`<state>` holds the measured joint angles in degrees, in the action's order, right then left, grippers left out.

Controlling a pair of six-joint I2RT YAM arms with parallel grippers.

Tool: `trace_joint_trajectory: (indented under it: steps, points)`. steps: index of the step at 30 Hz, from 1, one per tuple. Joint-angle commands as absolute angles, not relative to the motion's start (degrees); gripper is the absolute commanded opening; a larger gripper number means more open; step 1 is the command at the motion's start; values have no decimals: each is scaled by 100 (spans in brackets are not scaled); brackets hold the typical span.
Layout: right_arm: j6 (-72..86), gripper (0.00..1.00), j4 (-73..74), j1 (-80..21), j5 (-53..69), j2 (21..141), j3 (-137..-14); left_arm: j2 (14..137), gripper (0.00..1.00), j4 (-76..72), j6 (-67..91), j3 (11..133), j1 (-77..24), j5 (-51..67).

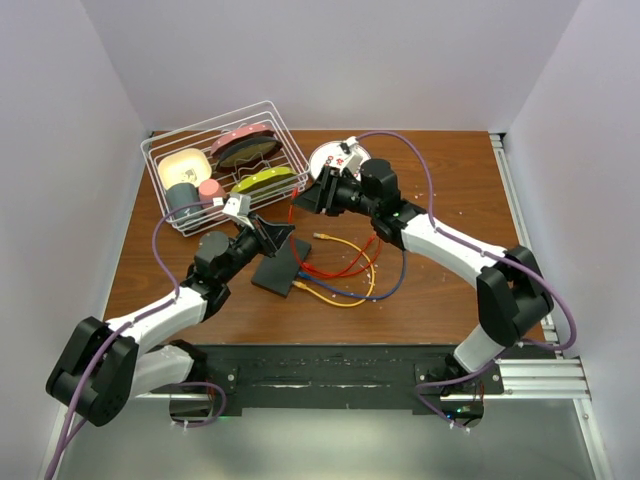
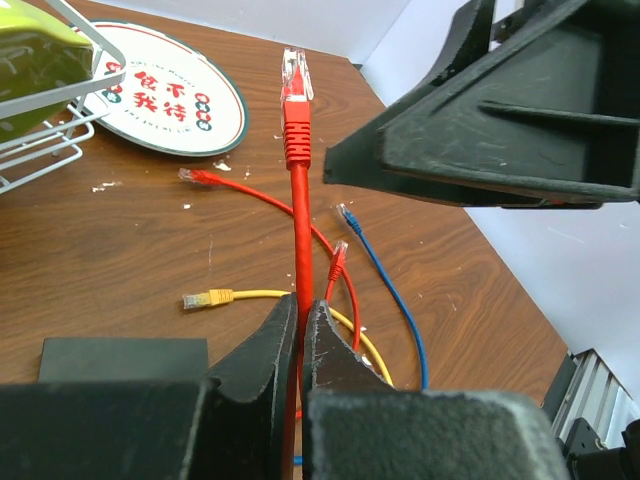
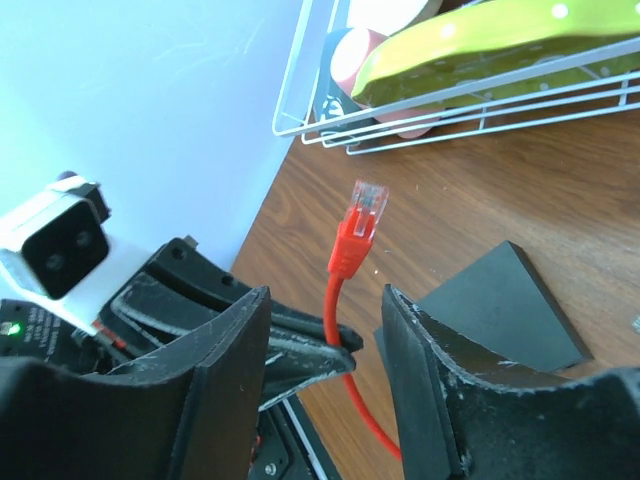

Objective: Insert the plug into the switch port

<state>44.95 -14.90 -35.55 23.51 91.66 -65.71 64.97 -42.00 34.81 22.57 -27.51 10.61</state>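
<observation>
The switch [image 1: 279,266] lay flat on the table [image 1: 440,290], with loose cables [image 1: 345,268] tangled just beside it. Near its far end, the left gripper [image 2: 298,305] was clenched on a red cable [image 2: 297,230], its plug [image 2: 296,75] pointing up, apart from the switch. The right gripper [image 3: 325,295] straddled that cable, jaws parted, not touching it. Beyond stood a plate [image 2: 170,100] and a wire rack [image 1: 215,165].

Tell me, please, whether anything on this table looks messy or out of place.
Yes: loose red, yellow and blue network cables sprawl in a tangle on the brown wooden table beside the flat matte-black switch, and white crumbs are scattered near the round patterned white plate. Nothing looks damaged.
</observation>
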Motion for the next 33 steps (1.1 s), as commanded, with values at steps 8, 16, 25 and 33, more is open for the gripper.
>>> trace_joint_trajectory:
  steps: [8, 16, 25, 33]
  points:
    - [4728, 44, -1696, -3639, 2452, 9615, -7110, 6381, 0, -4359, 3349, 2347, -2777, 976]
    - [4816, 1, -1810, -3700, 2540, 9782, -7268, 6381, 0, -4359, 3375, 2329, -2777, 1002]
    - [3631, 0, -1066, -3691, 2593, 9519, -7365, 6240, 44, -4061, 3270, 2416, -2777, 835]
    - [1778, 0, 403, -3683, 2654, 9369, -7594, 5915, 75, -3621, 3347, 2637, -2488, 1062]
